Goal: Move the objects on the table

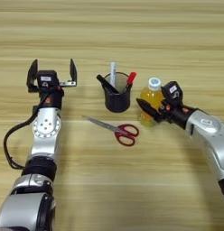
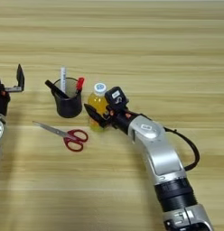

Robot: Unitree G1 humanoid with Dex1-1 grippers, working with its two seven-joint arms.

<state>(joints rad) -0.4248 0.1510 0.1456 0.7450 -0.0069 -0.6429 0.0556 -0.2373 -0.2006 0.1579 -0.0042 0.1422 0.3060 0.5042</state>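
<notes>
The left gripper hovered toward the table's left edge, its fingers wide apart and empty. The scissors lay untouched near the middle. Beside the cup, the right gripper was opening just in front of the bottle, holding nothing.

Left arm reaches straight forward, left pincer held fingers-up and spread wide, gripping nothing; right arm angles in from the right, right pincer opening beside the bottle, empty.
</notes>
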